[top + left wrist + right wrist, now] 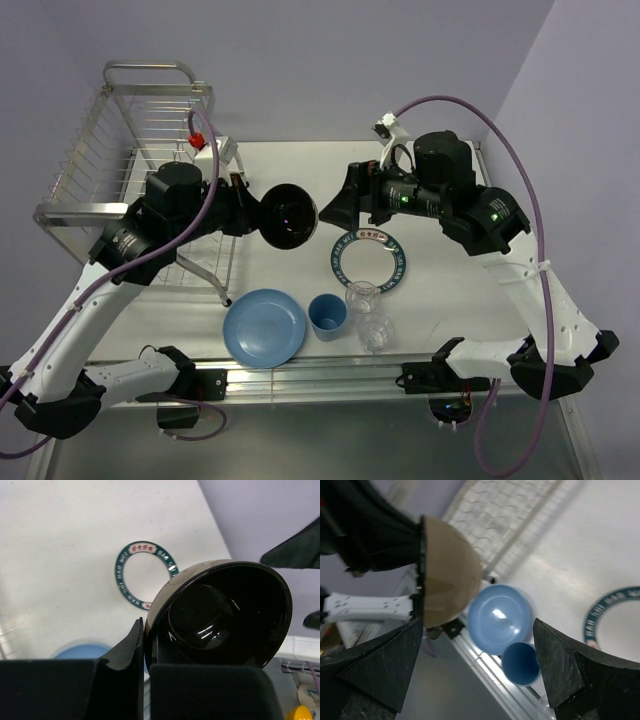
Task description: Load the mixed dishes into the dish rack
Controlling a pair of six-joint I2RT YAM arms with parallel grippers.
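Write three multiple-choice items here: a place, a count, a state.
1. The light-blue cup stands: A. in the rack B. between blue plate and glasses C. on the lettered plate
2. Clear glasses on the table: A. one B. four C. two
3. The black bowl is: A. clamped in the left gripper B. lying flat on the table C. in the rack
B: top view shows it there. C: two stand beside the cup. A: its fingers pinch the rim.
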